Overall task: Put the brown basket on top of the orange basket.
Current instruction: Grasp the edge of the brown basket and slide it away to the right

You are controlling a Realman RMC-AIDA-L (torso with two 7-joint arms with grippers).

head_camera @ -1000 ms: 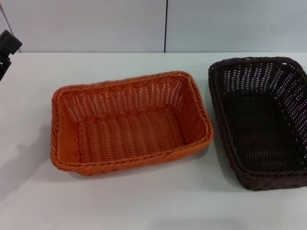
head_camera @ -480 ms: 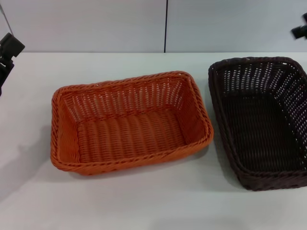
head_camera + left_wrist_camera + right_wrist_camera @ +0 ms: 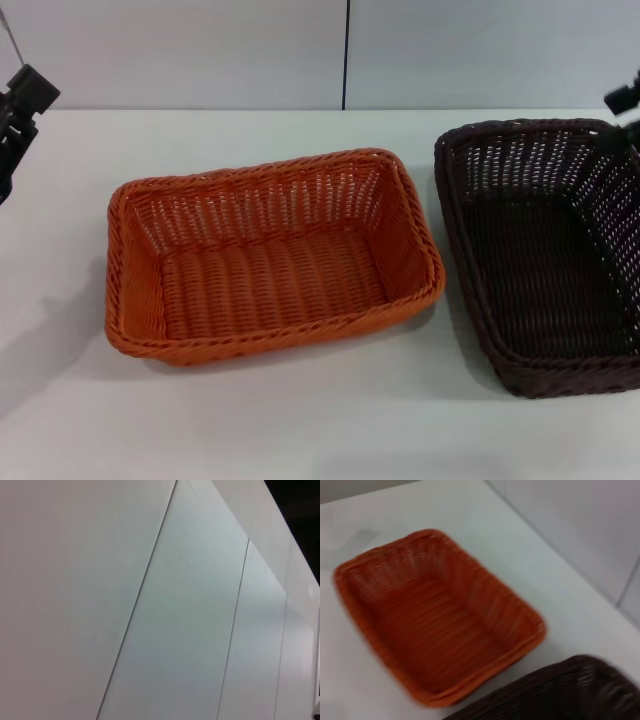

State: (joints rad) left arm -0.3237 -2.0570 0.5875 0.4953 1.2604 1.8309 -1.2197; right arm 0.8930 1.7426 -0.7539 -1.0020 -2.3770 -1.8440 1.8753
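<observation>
Right hand [image 3: 628,100] lower now, grip unclear; one brown basket [image 3: 545,250], one orange basket [image 3: 270,255]

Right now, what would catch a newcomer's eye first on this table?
The bright orange basket stands out, sitting empty in the middle of the white table. Beside it, on the robot's right and not touching, sits a matching brown basket, also empty. The right gripper hangs over its far corner.

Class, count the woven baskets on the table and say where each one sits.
2. The orange basket sits near the table's middle; the brown basket sits apart on the robot's right, partly cut off by the head view's edge.
</observation>
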